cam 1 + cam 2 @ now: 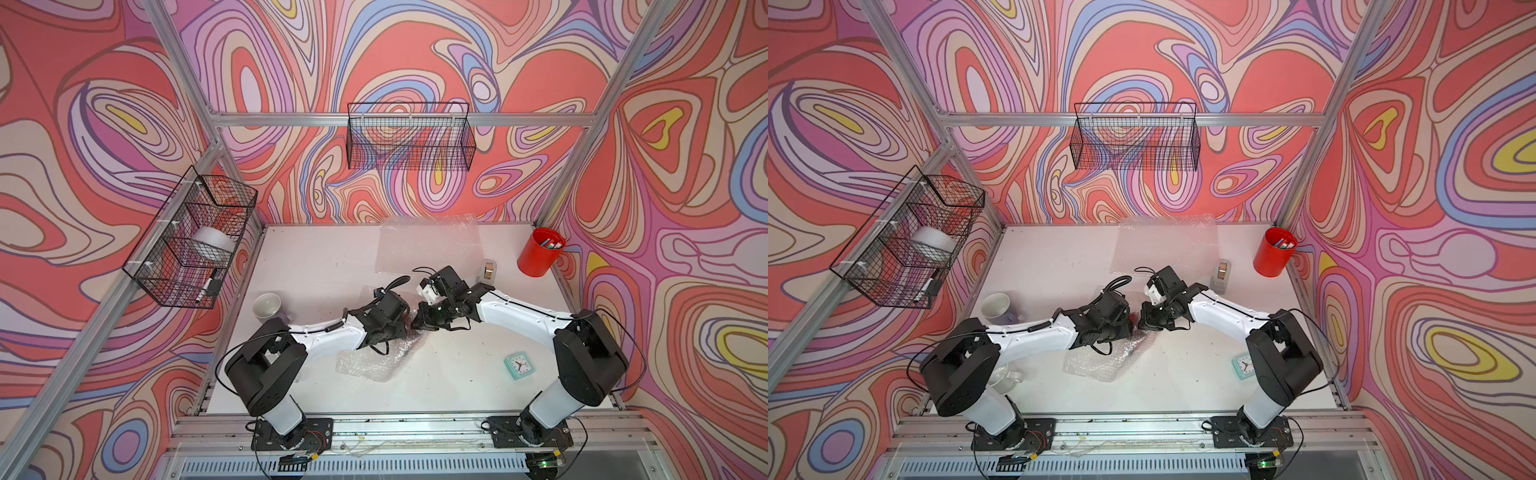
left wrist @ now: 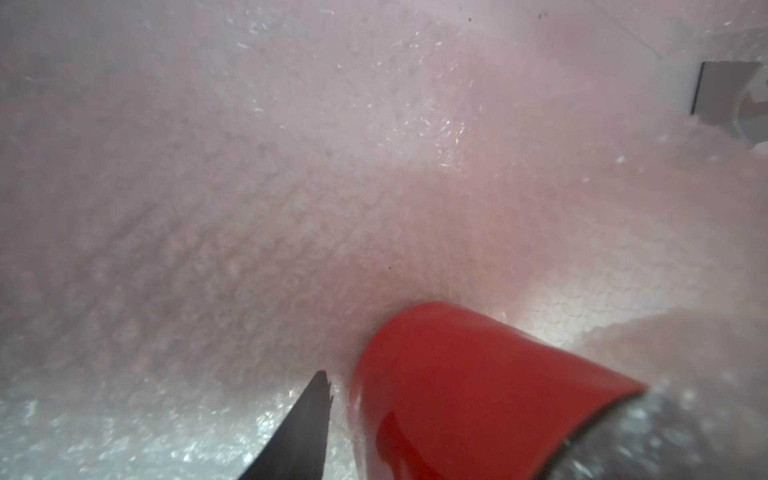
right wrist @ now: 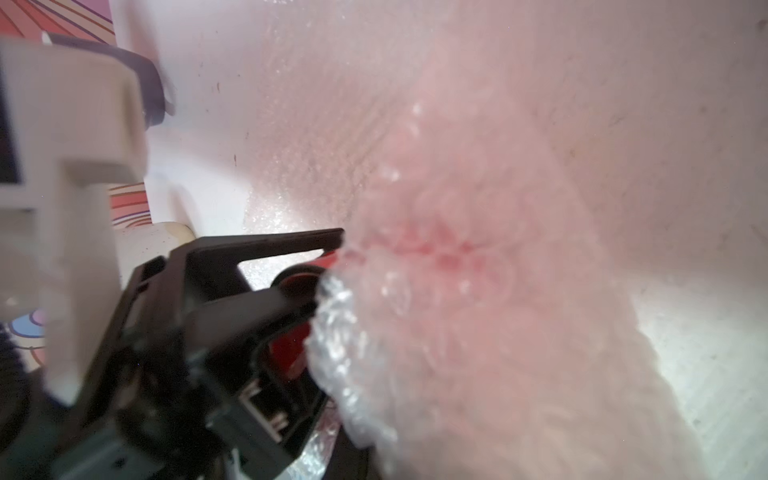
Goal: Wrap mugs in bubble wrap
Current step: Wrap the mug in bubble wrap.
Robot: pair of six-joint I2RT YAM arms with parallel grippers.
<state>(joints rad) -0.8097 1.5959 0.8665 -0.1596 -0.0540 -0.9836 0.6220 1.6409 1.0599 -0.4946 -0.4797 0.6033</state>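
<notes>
**Red mug half under wrap, both arms on it**

Wrap [image 3: 498, 291] hangs right against the right wrist lens, bunched and puckered, with red showing faintly through it. Just beside it in that view is the left gripper [image 3: 326, 270]: its black jaws stand partway apart, with the red mug [image 3: 291, 353] between them. The left wrist view shows the red mug [image 2: 457, 395] lying tilted on the wrap [image 2: 249, 208]. One finger [image 2: 307, 419] is just short of the mug's wall. The other is behind plastic, so I can't tell whether the mug is actually gripped.

In both top views the arms meet at mid-table. The right gripper [image 1: 417, 322] has its jaws closed, nose to nose with the left wrist. Its fingertips are lost in the plastic, so I can't see whether they pinch the sheet. The rest of the wrap [image 1: 365, 363] trails flat on the table [image 1: 324, 257] towards the front edge.

The white mug [image 1: 268, 305] stands near the left edge, right beside the left arm. In a top view the glass mug [image 1: 1007, 378] peeks out under the left arm. A second sheet [image 1: 428, 245] lies flat at the back. The pen cup [image 1: 540, 251] is in the far right corner, a tape dispenser [image 1: 490, 270] is near it, and a small clock [image 1: 518, 365] lies by the right arm.
</notes>
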